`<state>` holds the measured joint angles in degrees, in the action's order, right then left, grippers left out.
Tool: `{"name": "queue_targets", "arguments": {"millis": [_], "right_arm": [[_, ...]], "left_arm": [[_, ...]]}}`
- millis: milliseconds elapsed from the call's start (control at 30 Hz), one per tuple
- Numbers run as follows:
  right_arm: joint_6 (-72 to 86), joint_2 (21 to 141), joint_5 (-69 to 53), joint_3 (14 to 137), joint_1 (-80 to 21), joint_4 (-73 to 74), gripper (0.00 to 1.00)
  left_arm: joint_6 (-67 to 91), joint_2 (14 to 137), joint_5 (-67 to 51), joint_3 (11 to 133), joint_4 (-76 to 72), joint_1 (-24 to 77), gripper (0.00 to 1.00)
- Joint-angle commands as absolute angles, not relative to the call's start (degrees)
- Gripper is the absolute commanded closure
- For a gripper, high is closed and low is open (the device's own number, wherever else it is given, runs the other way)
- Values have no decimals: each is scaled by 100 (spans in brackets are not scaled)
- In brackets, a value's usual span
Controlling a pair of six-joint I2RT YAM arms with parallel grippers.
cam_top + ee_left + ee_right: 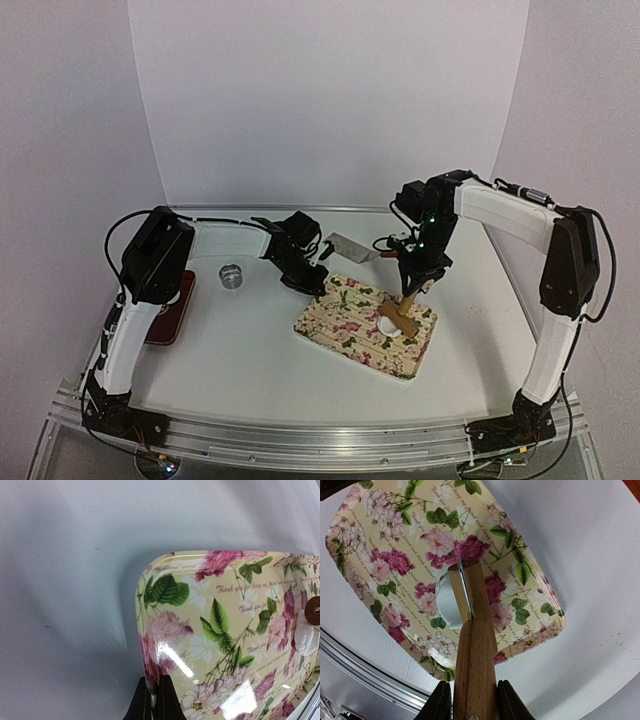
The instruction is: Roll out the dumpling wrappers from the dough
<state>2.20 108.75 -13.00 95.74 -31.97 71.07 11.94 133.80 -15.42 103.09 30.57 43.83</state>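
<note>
Right gripper (pixel 472 700), jaws clamping a rolling pin (pixel 475 650), presses dough (pixel 446 602) onto a floral tray (pixel 535 605); left gripper (pixel 152 700), jaws closed, seemingly steadies its corner.

Tray (pixel 395 555): hard, glossy, plastic-looking. Printed floral pattern under a smooth finish; bright glare patches in the left wrist view.
Wooden rod (pixel 476 650): mid-brown wood, grain visible, smooth satin surface. A thin pale strip runs along its end, material unclear.
Dough lump (pixel 447 602): white, matt, smooth, soft-looking.
Tabletop (pixel 240 350): white, matt, smooth, with a few dark specks.
Ring (pixel 232 274): shiny metal.
Scraper blade (pixel 350 247): grey metal, dull sheen.
Rail (pixel 300 440) at near edge: pale metal, brushed look.
Right hand (pixel 472 707): black fingers, dull plastic look.
</note>
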Motion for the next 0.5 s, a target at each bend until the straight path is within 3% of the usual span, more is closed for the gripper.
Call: {"name": "queue_targets", "arguments": {"millis": [0, 467], "right_arm": [[302, 10845, -1285, 9501, -3316, 6940, 100], [645, 11127, -1009, 9318, -3835, 6858, 100]], "left_arm": [[1028, 13605, -1300, 10340, 3441, 4395, 100], [1198, 13609, -1292, 10306, 3395, 4395, 100]]}}
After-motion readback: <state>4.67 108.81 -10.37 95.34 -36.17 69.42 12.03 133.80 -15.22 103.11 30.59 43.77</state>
